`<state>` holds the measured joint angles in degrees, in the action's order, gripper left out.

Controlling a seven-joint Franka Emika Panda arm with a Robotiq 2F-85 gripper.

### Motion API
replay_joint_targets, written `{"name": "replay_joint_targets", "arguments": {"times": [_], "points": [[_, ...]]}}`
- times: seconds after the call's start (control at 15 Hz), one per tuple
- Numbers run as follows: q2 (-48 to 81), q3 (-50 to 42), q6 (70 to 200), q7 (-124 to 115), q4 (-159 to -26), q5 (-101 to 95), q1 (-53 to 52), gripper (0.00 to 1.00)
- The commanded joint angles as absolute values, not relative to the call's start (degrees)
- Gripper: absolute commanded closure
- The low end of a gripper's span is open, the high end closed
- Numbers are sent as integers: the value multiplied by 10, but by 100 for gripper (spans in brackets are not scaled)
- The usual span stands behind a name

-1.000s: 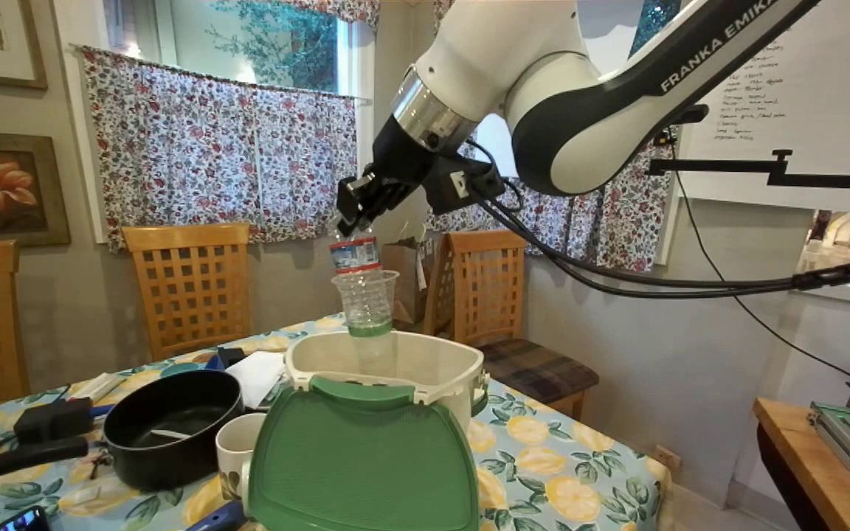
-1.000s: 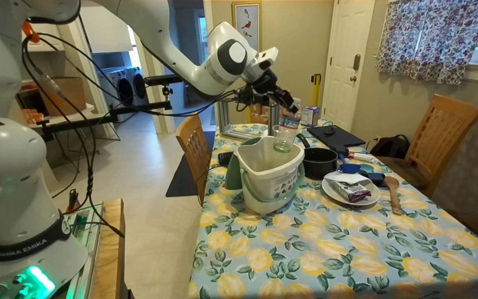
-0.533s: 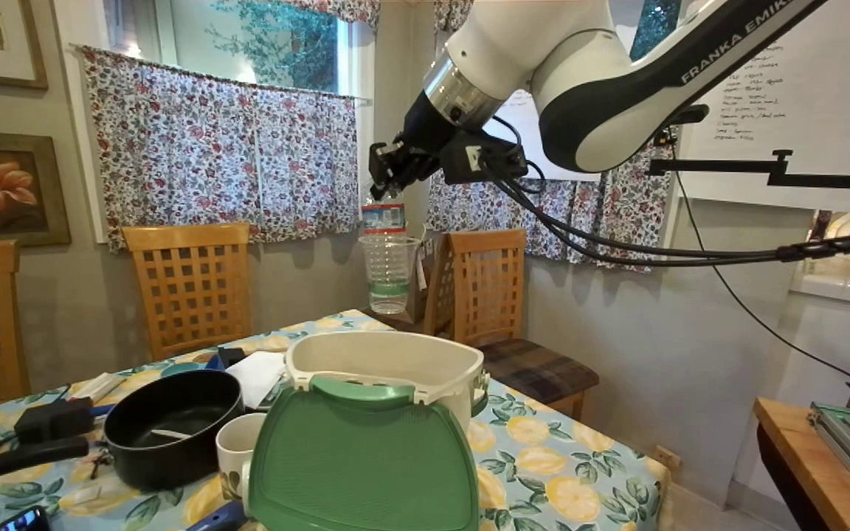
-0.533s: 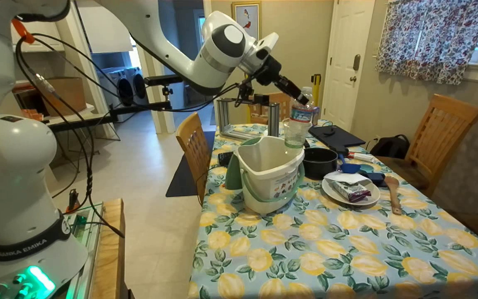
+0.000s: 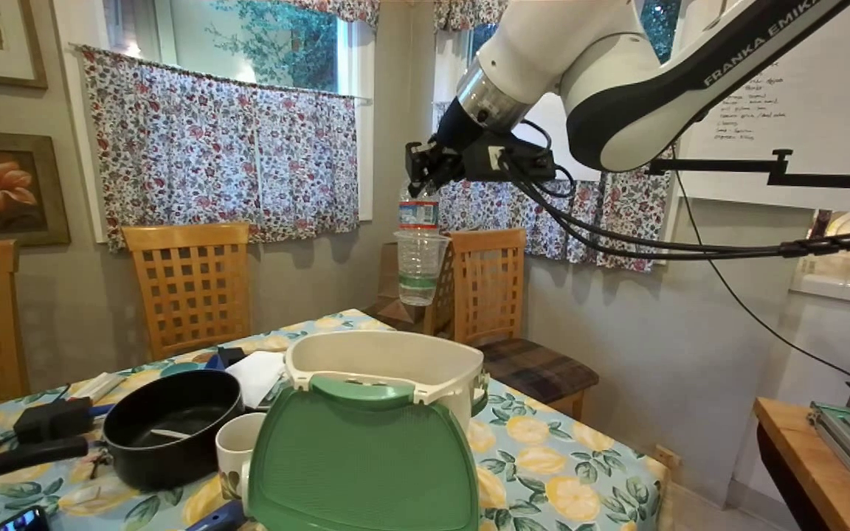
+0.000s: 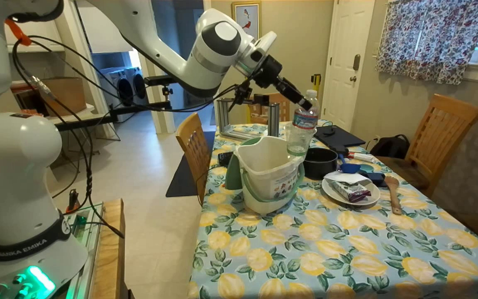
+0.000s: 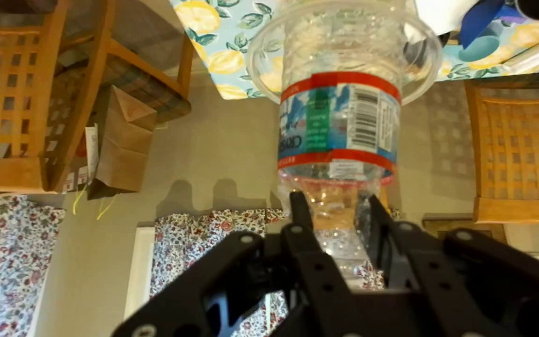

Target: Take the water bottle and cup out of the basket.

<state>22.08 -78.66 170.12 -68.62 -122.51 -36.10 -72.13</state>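
Lemon-print cloth (image 6: 330, 249) spreads below. Clasped in the gripper (image 7: 336, 201), the water bottle (image 7: 339, 124) hangs mostly beneath it, partly inside the cup (image 5: 422, 267). Only an exterior view shows the mug (image 5: 235, 448).

In an exterior view, the table (image 6: 305, 257) is offering free passage along its near side. Beyond this, the basket (image 6: 262, 182) is obstructing the left, the pan (image 6: 321, 166) is closing the space just right of it, and the plate (image 6: 332, 194) is blocking nearer right. In an exterior view, the lid (image 5: 366, 464) is barring the basket's near side; a gap is showing between the far rim (image 5: 381, 332) and the cup (image 5: 434, 254) surrounding the bottle (image 5: 418, 214).
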Motion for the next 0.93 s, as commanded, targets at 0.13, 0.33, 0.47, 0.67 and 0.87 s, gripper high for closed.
{"name": "replay_joint_targets", "arguments": {"times": [0.13, 0.33, 0.47, 0.67, 0.87], "points": [[256, -817, 1714, -668, -1281, -241, -737, 92], [274, -816, 1713, -650, -1301, -177, -729, 92], [283, -808, 1710, -634, -1308, -141, -719, 92], [295, -784, 1705, -606, -1308, -97, -695, 92], [304, -745, 1703, -580, -1301, -66, -651, 92]]}}
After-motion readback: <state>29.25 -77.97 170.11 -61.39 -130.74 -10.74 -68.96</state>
